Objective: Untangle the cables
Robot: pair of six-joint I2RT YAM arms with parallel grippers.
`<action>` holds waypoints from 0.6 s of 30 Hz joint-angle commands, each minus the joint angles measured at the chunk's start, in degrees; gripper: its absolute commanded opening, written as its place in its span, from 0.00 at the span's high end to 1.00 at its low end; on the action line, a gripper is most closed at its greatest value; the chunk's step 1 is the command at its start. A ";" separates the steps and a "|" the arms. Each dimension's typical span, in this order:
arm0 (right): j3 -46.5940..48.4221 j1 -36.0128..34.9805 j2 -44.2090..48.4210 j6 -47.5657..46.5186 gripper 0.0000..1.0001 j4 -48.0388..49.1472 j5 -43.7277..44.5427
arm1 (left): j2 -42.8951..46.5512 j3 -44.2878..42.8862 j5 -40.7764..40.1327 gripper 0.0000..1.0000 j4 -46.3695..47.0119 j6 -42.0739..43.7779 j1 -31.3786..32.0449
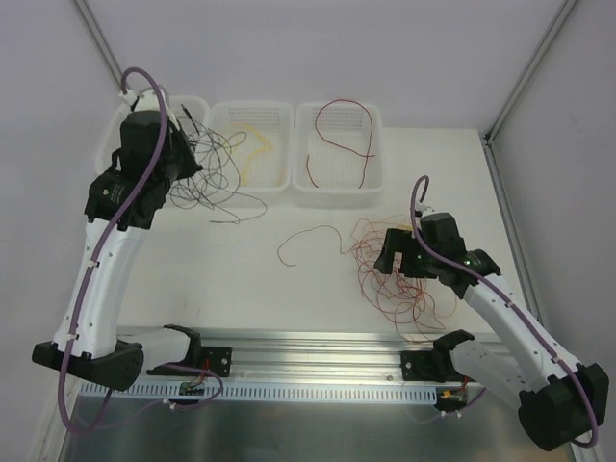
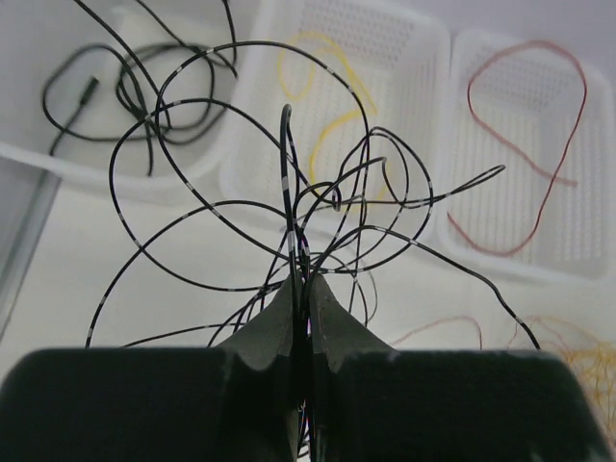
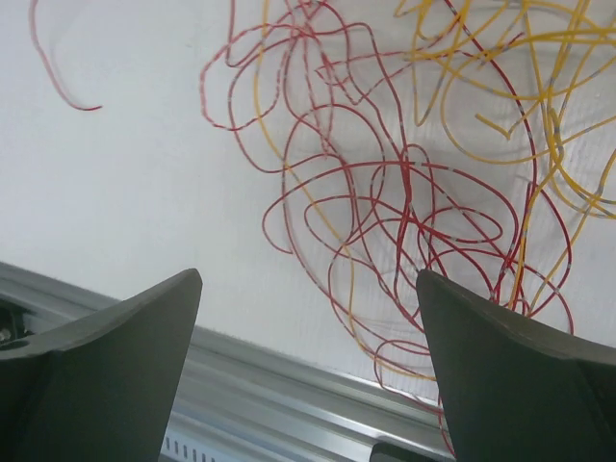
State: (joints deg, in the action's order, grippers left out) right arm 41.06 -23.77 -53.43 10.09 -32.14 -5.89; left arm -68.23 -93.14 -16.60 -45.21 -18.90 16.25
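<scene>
A loose bunch of black cables [image 1: 219, 164] hangs from my left gripper [image 1: 181, 156], which is shut on several strands near the left basket. In the left wrist view the black cables [image 2: 287, 164] rise in loops out of the pinched left gripper [image 2: 303, 281]. A tangle of red and yellow cables [image 1: 412, 306] lies on the table at the right. My right gripper [image 1: 393, 258] hovers over it, open and holding nothing. In the right wrist view this tangle [image 3: 404, 192] spreads beyond the wide-apart right gripper [image 3: 308, 277]. One red cable [image 1: 308, 231] lies loose mid-table.
Three white baskets stand at the back. The left basket [image 1: 192, 99] holds a black cable [image 2: 96, 91], the middle basket [image 1: 252, 186] a yellow cable [image 1: 258, 149], the right basket [image 1: 337, 197] a red cable [image 1: 371, 144]. An aluminium rail [image 1: 318, 351] runs along the near edge.
</scene>
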 commanded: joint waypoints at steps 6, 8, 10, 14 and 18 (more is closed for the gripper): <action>9.21 -0.31 7.81 -5.34 0.00 -11.54 -5.71 | -13.49 -23.99 -7.48 1.00 5.91 7.29 -12.64; 10.27 -0.40 8.87 -6.13 0.00 -12.85 -6.32 | -18.84 -30.76 -9.58 0.99 7.32 8.08 -14.66; 10.97 -0.31 9.39 -6.66 0.00 -13.56 -6.85 | -24.63 -37.50 -10.82 0.99 9.43 9.05 -17.38; 11.59 -0.40 9.48 -7.71 0.00 -13.83 -7.73 | -32.92 -44.66 -13.01 0.96 12.68 9.84 -19.94; 10.89 -0.31 8.87 -8.59 0.00 -13.04 -7.99 | -38.11 -40.47 -16.18 0.93 17.43 10.37 -20.38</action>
State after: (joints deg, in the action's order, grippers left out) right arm 50.24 -23.88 -44.47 3.51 -44.56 -12.36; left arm -103.83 -135.04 -28.88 -32.64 -10.59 -3.88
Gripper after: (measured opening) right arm 0.993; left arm 0.068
